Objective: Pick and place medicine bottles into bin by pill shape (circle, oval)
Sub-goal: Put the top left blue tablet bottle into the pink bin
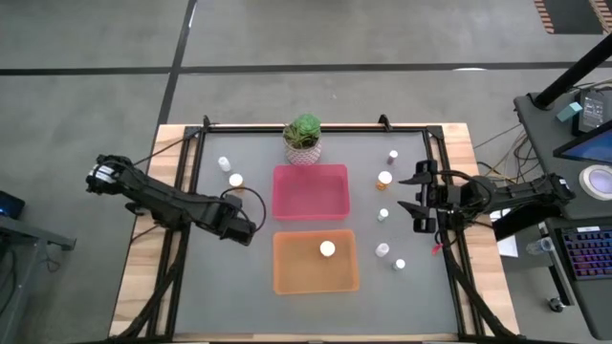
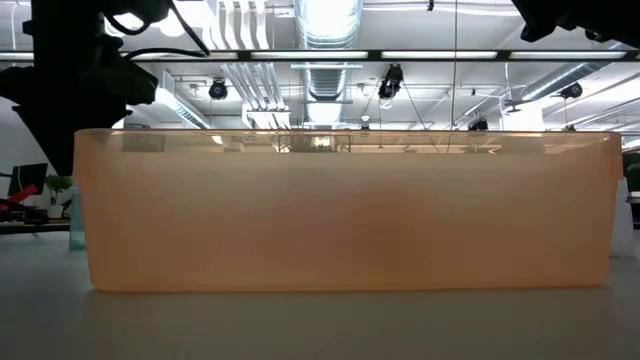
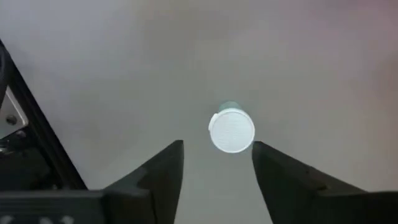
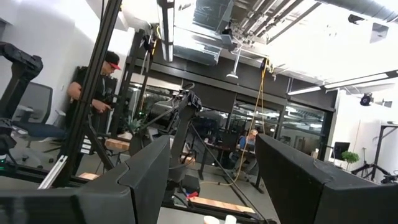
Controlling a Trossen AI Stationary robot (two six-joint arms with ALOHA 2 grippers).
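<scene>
Left pincer [image 3: 217, 163] stands released above a white-capped bottle [image 3: 231, 130] on the grey tabletop [image 1: 220, 287], left of centre in the high view — fingers straddling it, likely to grasp; right pincer [image 4: 211, 180] waits parted at mid-right — one bottle [image 1: 327, 248] lies in the orange bin [image 1: 287, 282]

Legible text, labels, brands, numbers, signs: none found in any view.

- Medicine bottles [image 1: 384, 179]: labels too small to make out from above; no lettering resolvable.
- Bottle cap [image 3: 231, 130] in the left wrist view: plain white, no readable embossing.
- Orange bin [image 2: 340, 210]: wall unmarked in the low view.
- Pink bin [image 1: 311, 192], just behind the orange bin: unmarked.
- Plant pot [image 1: 303, 149], behind the pink bin: patterned, no lettering.
- Room beyond the orange bin: no sign or number readable.
</scene>
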